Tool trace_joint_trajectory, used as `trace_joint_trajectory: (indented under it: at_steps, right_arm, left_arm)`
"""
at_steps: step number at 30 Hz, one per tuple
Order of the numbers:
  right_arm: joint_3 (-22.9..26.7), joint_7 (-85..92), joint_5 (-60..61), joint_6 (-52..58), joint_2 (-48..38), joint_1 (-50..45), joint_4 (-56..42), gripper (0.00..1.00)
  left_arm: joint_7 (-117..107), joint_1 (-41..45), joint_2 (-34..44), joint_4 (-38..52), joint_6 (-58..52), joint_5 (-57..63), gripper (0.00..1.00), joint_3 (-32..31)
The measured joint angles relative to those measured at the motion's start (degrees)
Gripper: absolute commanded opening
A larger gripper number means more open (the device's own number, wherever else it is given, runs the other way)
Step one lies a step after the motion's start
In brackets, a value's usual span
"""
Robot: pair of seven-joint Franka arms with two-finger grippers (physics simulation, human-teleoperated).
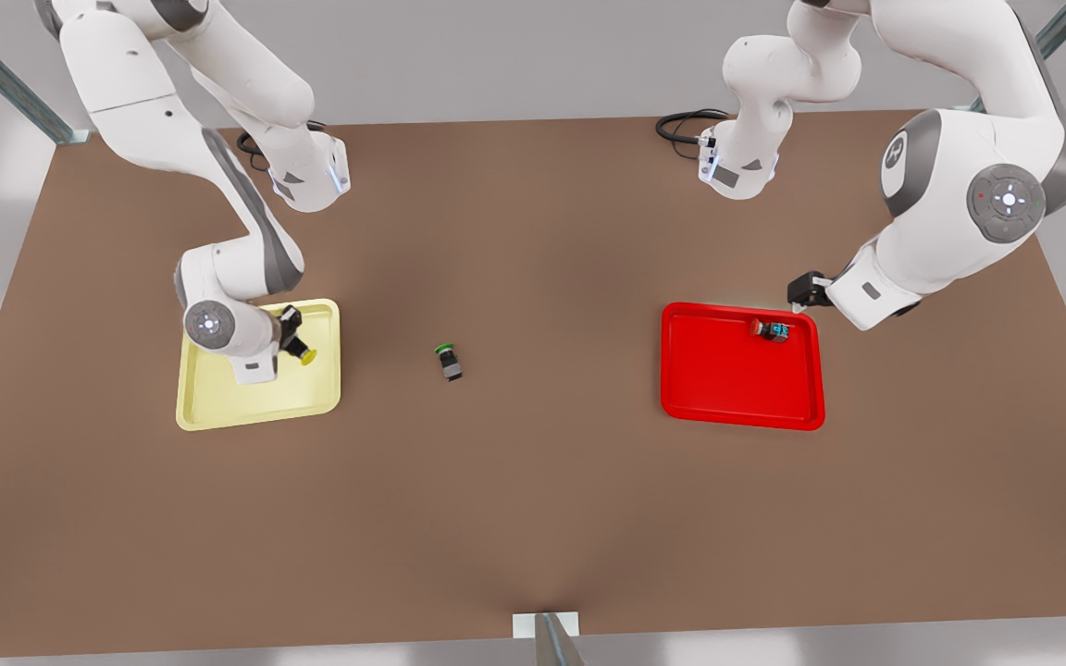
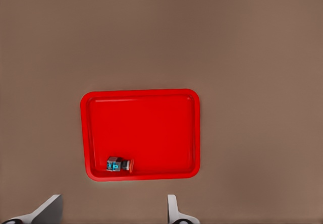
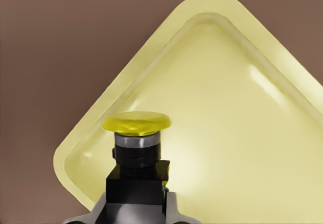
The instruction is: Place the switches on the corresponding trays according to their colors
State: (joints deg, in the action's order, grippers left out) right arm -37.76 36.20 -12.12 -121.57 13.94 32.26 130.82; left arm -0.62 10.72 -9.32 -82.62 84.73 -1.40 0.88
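right now the right gripper (image 1: 295,344) hangs over the shallow pale yellow plastic tray (image 1: 218,407), near its far rim on the front view's left, clamped on the dark body of the yellow-capped push-button switch (image 3: 136,124); in the right wrist view the cap juts out past the fingers (image 3: 174,211) with the tray floor behind it. whether the switch is touching the tray yet cannot be told. the left gripper (image 2: 113,211) sits just beyond the far edge of the bright red plastic tray (image 2: 192,133), fingers spread wide and empty. the red-capped switch (image 1: 769,329) lies on its side inside that tray, close to a far corner. the green-capped switch (image 1: 448,360) lies on the bare brown surface (image 1: 533,518) between the two trays, well apart from both.

the step in hand looks like the yellow drop-off. the next move calls for lowering a little, releasing, then lifting straight away so the switch is not dragged out. the green switch has no matching tray.
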Motion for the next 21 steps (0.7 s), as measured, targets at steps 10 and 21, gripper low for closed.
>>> trace_joint_trajectory:
  at_steps: [10, 21]
  right_arm:
    - [1.02, -0.15, -0.04, 1.31, -4.70, 2.88, -0.91, 1.00]
    - [39.60, -38.13, 9.75, 30.75, -35.15, -40.83, -24.10, 1.00]
  left_arm:
    - [0.09, 0.01, 0.00, -0.35, 0.01, 0.02, 1.00, 0.00]
    - [2.55, -3.04, 8.44, -10.11, 4.31, -0.02, 1.00, 1.84]
